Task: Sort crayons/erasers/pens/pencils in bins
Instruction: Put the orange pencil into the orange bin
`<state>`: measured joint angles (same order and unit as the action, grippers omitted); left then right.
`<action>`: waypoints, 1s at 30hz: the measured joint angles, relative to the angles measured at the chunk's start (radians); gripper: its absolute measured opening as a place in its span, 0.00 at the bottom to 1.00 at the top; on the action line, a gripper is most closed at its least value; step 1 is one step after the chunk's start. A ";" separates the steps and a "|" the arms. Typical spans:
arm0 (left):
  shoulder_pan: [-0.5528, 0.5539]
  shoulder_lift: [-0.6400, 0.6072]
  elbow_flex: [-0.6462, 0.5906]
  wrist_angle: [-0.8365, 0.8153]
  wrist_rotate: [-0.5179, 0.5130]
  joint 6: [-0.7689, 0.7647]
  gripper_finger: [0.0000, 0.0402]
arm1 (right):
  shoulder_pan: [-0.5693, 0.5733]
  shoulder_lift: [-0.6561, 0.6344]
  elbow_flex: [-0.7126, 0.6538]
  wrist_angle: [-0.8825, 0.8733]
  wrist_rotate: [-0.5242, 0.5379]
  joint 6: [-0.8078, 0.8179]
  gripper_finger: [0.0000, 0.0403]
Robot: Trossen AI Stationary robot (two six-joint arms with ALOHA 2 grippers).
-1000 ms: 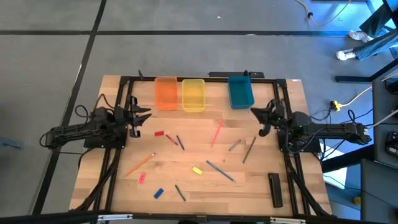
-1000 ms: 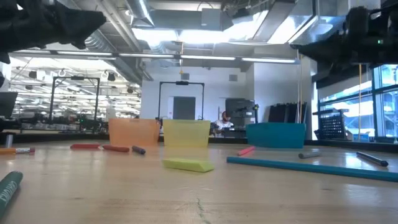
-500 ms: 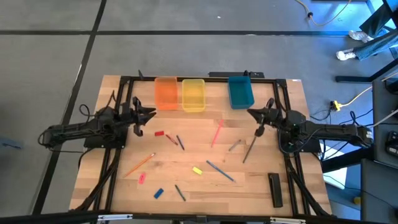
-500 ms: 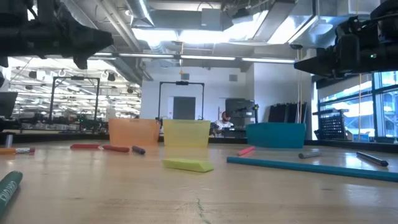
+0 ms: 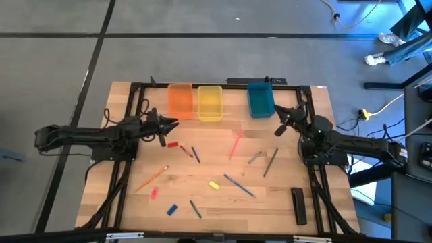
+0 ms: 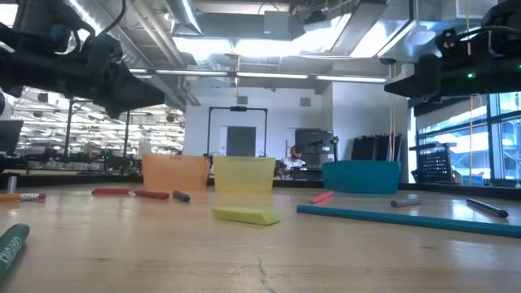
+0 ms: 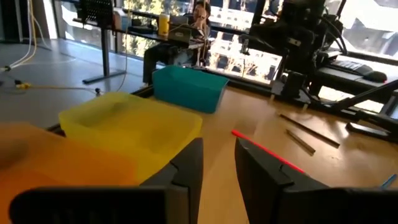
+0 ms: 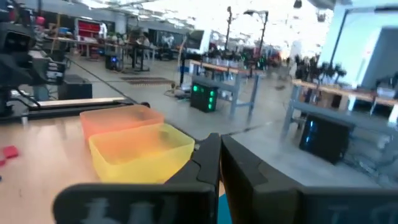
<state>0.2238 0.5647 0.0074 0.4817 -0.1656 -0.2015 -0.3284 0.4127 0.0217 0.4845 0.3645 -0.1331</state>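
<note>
Desk [image 5: 270, 202], wooden, seen whole from the high view. Three bins stand in a row at its far edge: orange bin [image 5: 179, 101] and yellow bin [image 5: 210, 102] side by side with a small gap between them, teal bin [image 5: 260, 99] apart to the right.

Left gripper [image 5: 174, 124] hangs above the desk just in front of the orange bin, near the red eraser [image 5: 173, 144]. Its jaws stand a narrow gap apart with nothing between them; the left wrist view shows bare desk through the gap. In that view the orange bin is cut off at the frame corner and blurred.

Right gripper [image 5: 277, 128] hovers at the right edge of the teal bin. Its jaws are closed together and hold nothing. The right wrist view shows the yellow bin [image 8: 140, 152] and the orange one behind it; only a sliver of teal shows below the fingers [image 8: 245, 171].

Erasers loose on the desk: red near the left gripper, yellow eraser [image 5: 214, 185] mid-desk, pink eraser [image 5: 154, 194] and blue eraser [image 5: 171, 210] toward the near left. From the low view only the yellow eraser [image 6: 246, 215] is plain; the others I cannot make out there.

Pens and pencils lie scattered across the middle; too thin to tell which is which. A long black bar [image 5: 298, 205] lies at the near right.
</note>
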 joint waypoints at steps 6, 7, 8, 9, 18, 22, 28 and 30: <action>0.000 0.142 0.072 0.063 0.005 0.077 0.27 | -0.046 0.077 0.075 -0.070 -0.054 0.084 0.04; 0.001 0.166 0.095 0.061 0.025 0.104 0.29 | -0.050 0.095 0.087 -0.083 -0.066 0.106 0.04; 0.005 0.190 0.121 0.052 0.058 0.139 0.31 | -0.052 0.115 0.099 -0.105 -0.077 0.124 0.04; 0.012 0.216 0.151 0.042 0.096 0.176 0.32 | -0.054 0.136 0.114 -0.135 -0.079 0.145 0.04; 0.225 0.439 0.356 -0.047 0.439 0.468 0.33 | -0.048 0.312 0.350 -0.610 -0.126 0.414 0.05; 0.328 0.551 0.426 -0.044 0.651 0.483 0.33 | -0.028 0.397 0.481 -0.873 -0.123 0.574 0.07; 0.358 0.722 0.511 -0.044 0.832 0.600 0.33 | 0.001 0.526 0.552 -1.060 -0.104 0.898 0.14; 0.351 0.781 0.541 -0.047 0.852 0.641 0.33 | 0.011 0.562 0.551 -1.066 -0.105 0.958 0.17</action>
<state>0.5746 1.3458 0.5487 0.4345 0.6861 0.4393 -0.3175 0.9751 0.5722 -0.5818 0.2591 0.8253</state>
